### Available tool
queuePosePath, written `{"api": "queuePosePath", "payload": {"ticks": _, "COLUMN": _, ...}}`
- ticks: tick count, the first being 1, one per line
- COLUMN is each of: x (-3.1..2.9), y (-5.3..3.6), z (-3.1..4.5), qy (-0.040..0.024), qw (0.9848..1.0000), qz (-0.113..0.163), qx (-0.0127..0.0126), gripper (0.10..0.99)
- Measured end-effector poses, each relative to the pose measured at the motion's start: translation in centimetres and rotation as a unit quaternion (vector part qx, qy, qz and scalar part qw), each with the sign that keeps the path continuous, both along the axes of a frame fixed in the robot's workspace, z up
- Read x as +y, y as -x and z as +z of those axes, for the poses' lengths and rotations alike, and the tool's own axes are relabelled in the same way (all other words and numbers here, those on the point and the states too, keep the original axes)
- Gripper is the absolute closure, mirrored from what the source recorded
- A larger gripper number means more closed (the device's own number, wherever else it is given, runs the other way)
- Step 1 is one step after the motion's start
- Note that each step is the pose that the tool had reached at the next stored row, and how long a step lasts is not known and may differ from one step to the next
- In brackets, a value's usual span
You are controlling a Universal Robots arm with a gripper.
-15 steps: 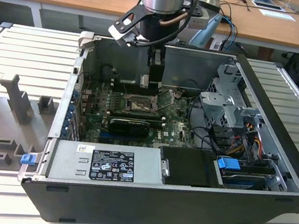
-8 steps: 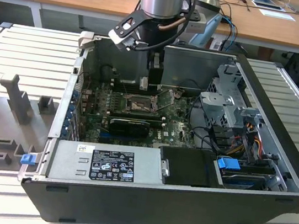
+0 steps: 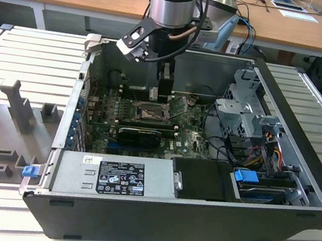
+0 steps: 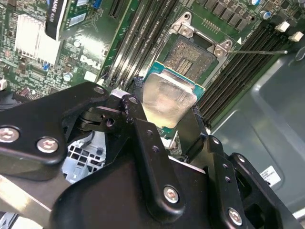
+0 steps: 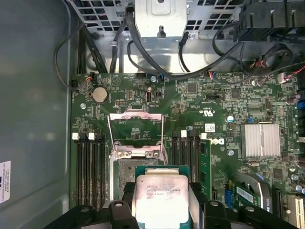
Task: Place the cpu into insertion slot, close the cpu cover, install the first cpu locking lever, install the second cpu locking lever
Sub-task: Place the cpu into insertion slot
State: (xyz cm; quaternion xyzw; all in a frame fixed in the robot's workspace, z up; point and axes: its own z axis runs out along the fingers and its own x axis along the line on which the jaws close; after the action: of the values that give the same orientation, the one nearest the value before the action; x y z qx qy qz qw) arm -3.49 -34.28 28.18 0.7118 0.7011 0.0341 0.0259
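The arm's black gripper (image 3: 165,84) reaches down into an open dark-grey computer case (image 3: 135,219) that lies on its side on a ribbed grey tabletop (image 3: 32,54). In both wrist views the gripper (image 4: 167,112) (image 5: 161,202) has its black fingers (image 4: 143,129) closed narrowly against two opposite edges of the cpu (image 4: 169,98) (image 5: 159,200), a flat square chip with a pale silver metal face on a green base. The chip is gripped with its face up and clear of the board.

The insertion slot (image 5: 125,171) (image 4: 193,55), a square socket with a dark metal rim and a dull grey-gold contact field, sits on the green motherboard (image 5: 214,109) between rows of long black memory slots (image 5: 90,162). Its contact field lies bare, and in the first wrist view the held chip overlaps the near part of it. How high the chip hangs over the socket cannot be told.

The cpu cover (image 5: 137,114), a thin silvery metal frame with a large square window, stands swung open at the far side of the socket, the board showing through its window.
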Motion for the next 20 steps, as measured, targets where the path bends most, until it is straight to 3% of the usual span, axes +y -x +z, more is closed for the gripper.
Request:
{"api": "queuePosePath", "payload": {"ticks": 9, "x": 0.33, "y": 0.05, "z": -2.52, "qy": 0.0001, "qw": 1.0, "qz": 0.002, "qx": 0.0, "gripper": 0.557}}
{"api": "queuePosePath", "payload": {"ticks": 20, "x": 0.46, "y": 0.1, "z": -3.52, "qy": -0.0006, "qw": 1.0, "qz": 0.008, "qx": 0.0, "gripper": 0.557}}
